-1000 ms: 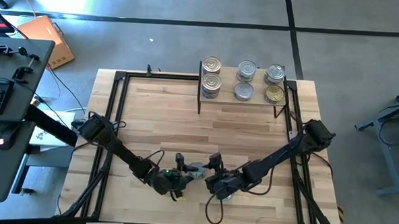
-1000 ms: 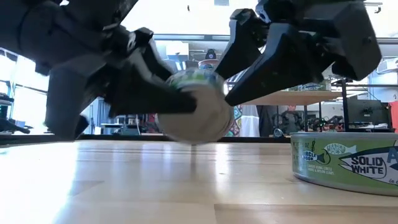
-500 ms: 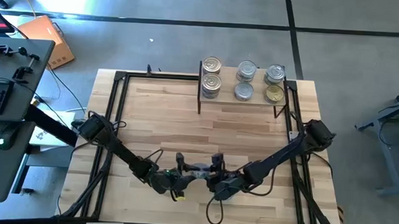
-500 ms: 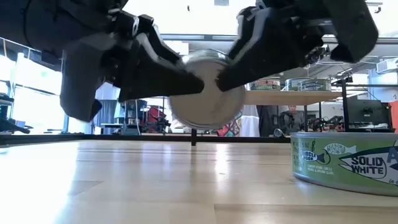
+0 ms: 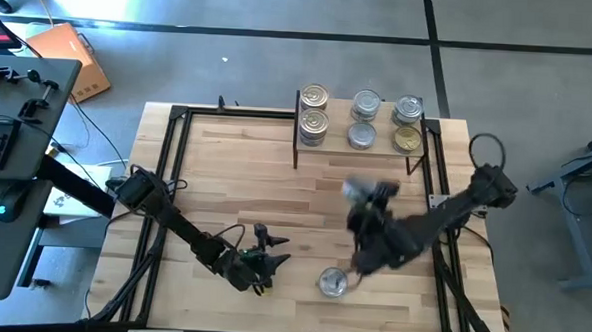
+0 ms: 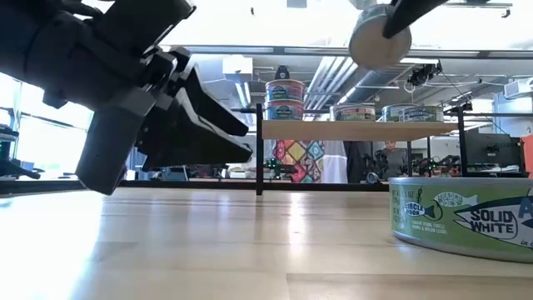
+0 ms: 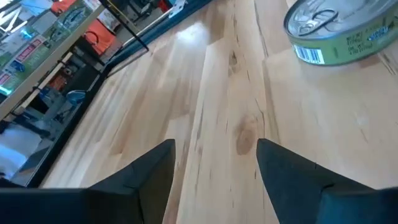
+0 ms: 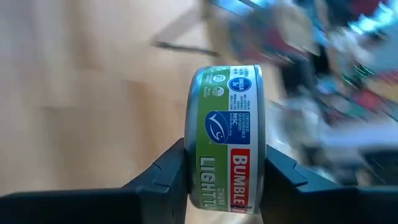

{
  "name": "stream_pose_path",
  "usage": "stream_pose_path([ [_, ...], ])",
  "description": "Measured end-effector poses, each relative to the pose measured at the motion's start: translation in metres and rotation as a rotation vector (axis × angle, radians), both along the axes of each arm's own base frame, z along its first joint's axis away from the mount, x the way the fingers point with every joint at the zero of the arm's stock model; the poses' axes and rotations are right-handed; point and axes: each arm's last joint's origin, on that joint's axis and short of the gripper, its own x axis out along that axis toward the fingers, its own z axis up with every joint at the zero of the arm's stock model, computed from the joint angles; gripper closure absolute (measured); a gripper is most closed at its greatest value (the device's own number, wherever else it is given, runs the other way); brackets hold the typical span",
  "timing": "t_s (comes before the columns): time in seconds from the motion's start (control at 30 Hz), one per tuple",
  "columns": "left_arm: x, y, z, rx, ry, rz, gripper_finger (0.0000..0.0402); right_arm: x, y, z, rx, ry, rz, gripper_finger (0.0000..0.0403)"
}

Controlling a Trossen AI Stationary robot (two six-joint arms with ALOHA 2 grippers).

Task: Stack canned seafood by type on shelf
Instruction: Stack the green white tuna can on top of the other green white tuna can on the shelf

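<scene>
While the right claw (image 8: pixel 225 171) clamps a tin (image 8: pixel 225 137) on edge for carrying shelfward (image 5: pixel 356 157), the left claw (image 7: pixel 214 163) hangs spread, empty, over the bench (image 5: pixel 236 173).

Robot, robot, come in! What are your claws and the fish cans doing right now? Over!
Right gripper shut on a green-label can, lifted above the table. Left gripper open, empty, low near the front edge. One can left on the table; shelf path looks clear.

Butcher-block table (image 5: pixel 236 173) bears shelf (image 5: pixel 377 155) and one tin (image 5: pixel 332 282).
</scene>
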Motion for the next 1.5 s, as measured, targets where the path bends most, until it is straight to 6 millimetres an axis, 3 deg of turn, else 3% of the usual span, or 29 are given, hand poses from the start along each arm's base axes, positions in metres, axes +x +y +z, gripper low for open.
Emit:
stream_pose_path([
  [0.17, 0.0, 0.0, 0.0, -0.001, 0.003, -0.002, 0.0184, 0.004, -0.055, 0.022, -0.007, -0.01, -0.064, 0.0282],
  [0.37, 0.0, 0.0, -0.001, -0.012, 0.005, -0.001, 0.0184, 0.019, -0.125, 0.022, 0.001, 0.112, -0.17, 0.0282],
  [0.5, -0.001, 0.001, -0.002, -0.006, 0.015, 0.0, 0.0184, 0.033, -0.157, 0.015, 0.053, 0.159, -0.165, 0.0282],
  [0.67, -0.001, 0.001, -0.002, -0.012, 0.016, 0.002, 0.0184, 0.038, -0.185, 0.005, 0.066, 0.214, -0.23, 0.0282],
  [0.87, -0.001, 0.001, -0.002, -0.012, 0.019, 0.001, 0.0184, 0.04, -0.197, -0.002, 0.092, 0.242, -0.266, 0.0249],
  [1.27, -0.001, 0.001, -0.002, -0.012, 0.02, 0.0, 0.0184, 0.035, -0.194, -0.006, 0.18, 0.315, -0.245, 0.0156],
  [1.5, -0.001, 0.001, -0.002, -0.011, 0.019, 0.001, 0.0184, 0.033, -0.195, -0.004, 0.127, 0.299, -0.297, 0.0138],
])
